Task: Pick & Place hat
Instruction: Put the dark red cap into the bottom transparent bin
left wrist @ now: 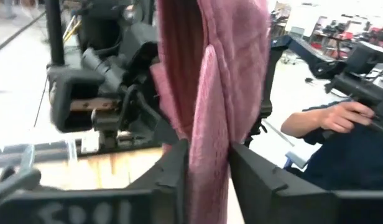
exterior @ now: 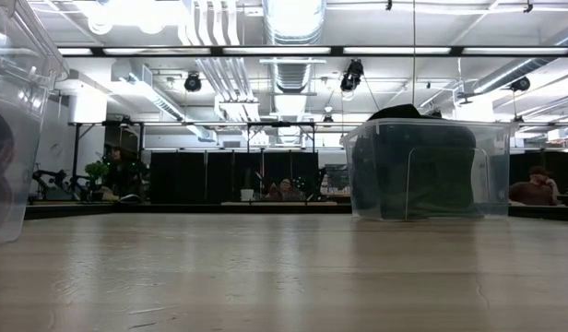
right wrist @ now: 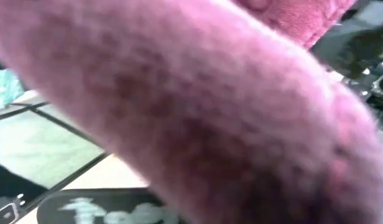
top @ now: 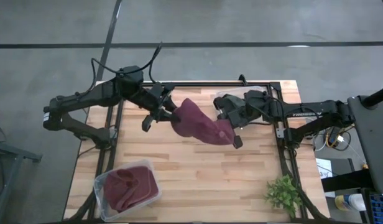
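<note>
A maroon knitted hat point(top: 201, 124) hangs stretched between my two grippers above the middle of the wooden table. My left gripper point(top: 171, 118) is at the hat's left end, and the cloth point(left wrist: 210, 93) fills the gap between its fingers. My right gripper point(top: 232, 137) is at the hat's right end. In the right wrist view the hat point(right wrist: 191, 112) fills nearly the whole picture and hides that gripper's fingers. Neither the hat nor the grippers show in the low view. My left gripper pinches a bunched fold of the hat's left end point(left wrist: 209, 168) between its two fingers point(left wrist: 176, 171), which come in level from the table's left. The hat is lifted clear of the table. My right gripper meets the hat's right end point(top: 224, 132), but the hat itself hides the place of contact. That end is also clear of the table.
A clear bin point(top: 103, 186) holding more maroon cloth point(top: 132, 185) stands at the near left corner. A small green plant point(top: 283, 194) is at the near right. Another clear bin point(exterior: 413, 171) with something dark inside stands at the far right, under my right arm.
</note>
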`<state>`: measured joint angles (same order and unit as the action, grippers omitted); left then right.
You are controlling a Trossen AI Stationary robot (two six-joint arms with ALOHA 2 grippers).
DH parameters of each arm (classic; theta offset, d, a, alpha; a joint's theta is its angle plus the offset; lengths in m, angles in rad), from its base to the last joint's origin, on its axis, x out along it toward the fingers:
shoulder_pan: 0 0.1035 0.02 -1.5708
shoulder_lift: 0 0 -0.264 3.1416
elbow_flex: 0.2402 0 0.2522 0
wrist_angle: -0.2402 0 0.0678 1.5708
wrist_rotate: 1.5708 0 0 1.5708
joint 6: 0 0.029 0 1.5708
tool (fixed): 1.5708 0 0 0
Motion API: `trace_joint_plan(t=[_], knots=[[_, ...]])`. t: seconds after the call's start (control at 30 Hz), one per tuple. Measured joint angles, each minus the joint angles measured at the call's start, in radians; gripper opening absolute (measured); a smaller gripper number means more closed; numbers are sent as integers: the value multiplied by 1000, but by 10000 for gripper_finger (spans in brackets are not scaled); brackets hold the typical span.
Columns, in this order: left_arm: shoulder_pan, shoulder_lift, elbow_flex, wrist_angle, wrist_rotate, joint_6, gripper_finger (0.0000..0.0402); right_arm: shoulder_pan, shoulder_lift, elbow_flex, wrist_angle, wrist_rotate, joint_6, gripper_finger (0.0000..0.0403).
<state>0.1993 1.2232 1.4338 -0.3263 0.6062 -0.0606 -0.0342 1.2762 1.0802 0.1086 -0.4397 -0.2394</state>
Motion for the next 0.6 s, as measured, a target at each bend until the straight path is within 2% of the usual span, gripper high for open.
trace_joint_plan(t=[0.17, 0.27, 0.43, 0.53, 0.6], knots=[[0, -9, 1, 13, -74, 25, 182, 2, 5, -5, -27, -3, 36, 8], [0, -27, 14, 37, -141, 74, 215, -4, 4, -5, -49, 18, 42, 8], [0, -67, 18, -14, -341, 183, 231, -7, -1, -5, -61, 112, 101, 8], [0, -85, 18, -71, -480, 171, 231, -9, -12, 1, -109, 167, 81, 8], [0, -99, 18, -99, -542, 157, 232, -8, -13, 15, -169, 242, 75, 8]])
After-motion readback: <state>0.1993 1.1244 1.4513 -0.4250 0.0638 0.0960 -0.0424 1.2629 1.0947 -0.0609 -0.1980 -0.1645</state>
